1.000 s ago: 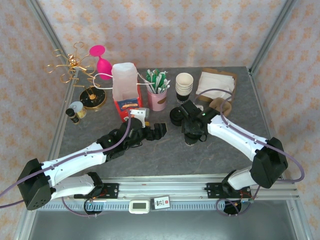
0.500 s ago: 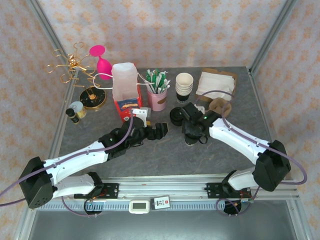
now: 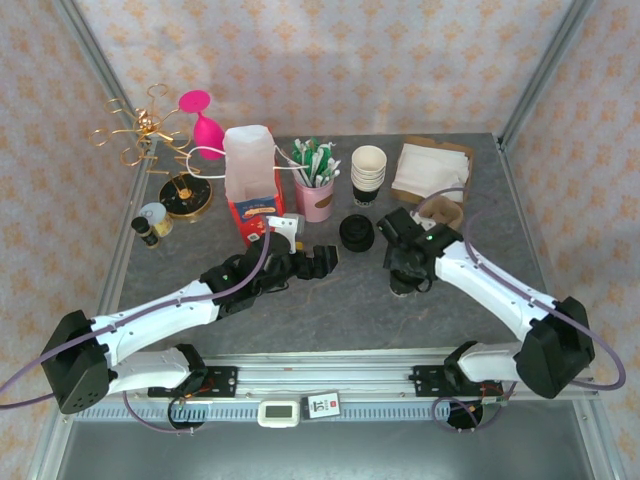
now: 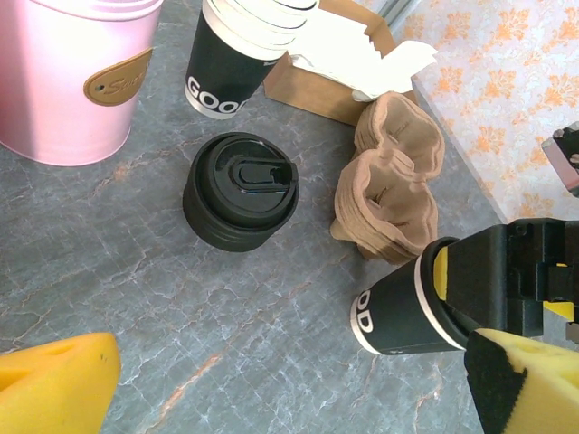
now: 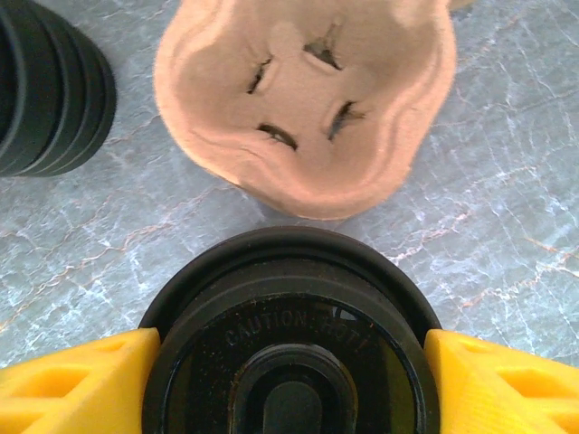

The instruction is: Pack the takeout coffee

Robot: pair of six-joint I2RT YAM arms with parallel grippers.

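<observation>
The takeout coffee (image 5: 289,344), a dark paper cup with a black lid, sits between the yellow fingers of my right gripper (image 5: 289,375), which touch the rim of its lid. From above, the right gripper (image 3: 408,262) holds the cup (image 3: 403,287) just in front of the brown pulp cup carrier (image 3: 443,212). In the left wrist view the cup (image 4: 403,312) leans, held at its top, beside the carrier (image 4: 393,181). The carrier's empty pocket (image 5: 303,108) lies just beyond the lid. My left gripper (image 3: 322,260) hovers open over the table's middle, with nothing between its fingers (image 4: 54,384).
A squat black stack of lids (image 3: 356,233) stands left of the cup. Behind are a stack of lidless cups (image 3: 368,175), a pink cup of sachets (image 3: 316,200), a red-and-white carton (image 3: 252,185) and a cardboard box of napkins (image 3: 432,165). Jars and a gold stand sit far left.
My right gripper has carried the takeout coffee to the right and slightly nearer, away from the black lids and in front of the carrier. The left arm has barely shifted.
</observation>
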